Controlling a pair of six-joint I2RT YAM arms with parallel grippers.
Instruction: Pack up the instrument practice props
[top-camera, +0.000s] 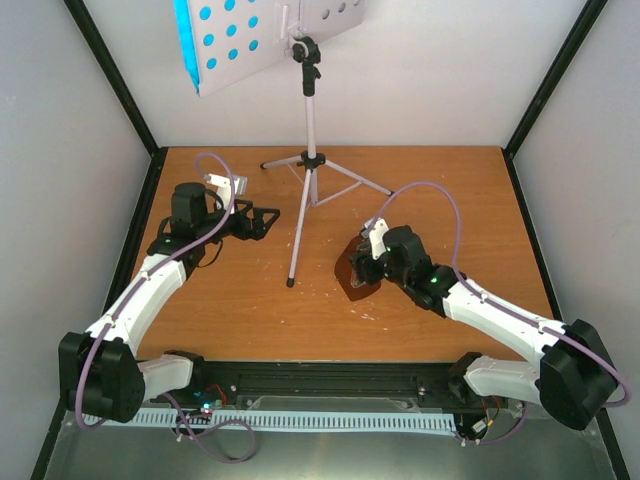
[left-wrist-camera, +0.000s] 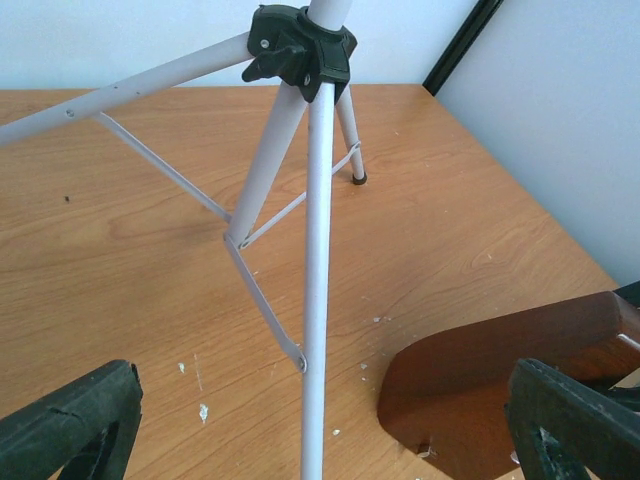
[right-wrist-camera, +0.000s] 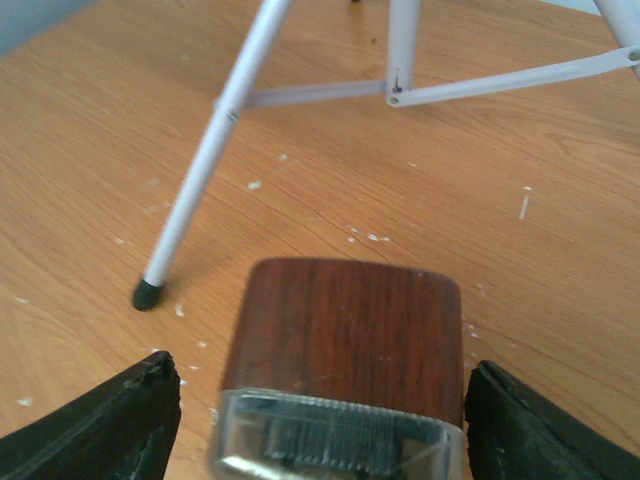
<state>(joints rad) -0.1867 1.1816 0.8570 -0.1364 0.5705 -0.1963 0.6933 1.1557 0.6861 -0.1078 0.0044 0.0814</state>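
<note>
the metronome (right-wrist-camera: 345, 345) lies on its side just right of the music stand's (top-camera: 310, 165) near leg, brown base toward the stand and clear cover toward my right gripper (top-camera: 368, 262). that claw straddles it, a sliver of gap showing on each side, so i call it released, not grasping. the left gripper (top-camera: 265, 222), left of the stand, is spread wide and empty. i judge the metronome light but rigid; its glossy wood looks slippery and the clear cover fragile, so i'd pinch the flat wooden flanks. the stand looks top-heavy on thin legs. under the stand is a scuffed wooden table (top-camera: 450, 190), closed in by white walls (top-camera: 440, 80).
</note>
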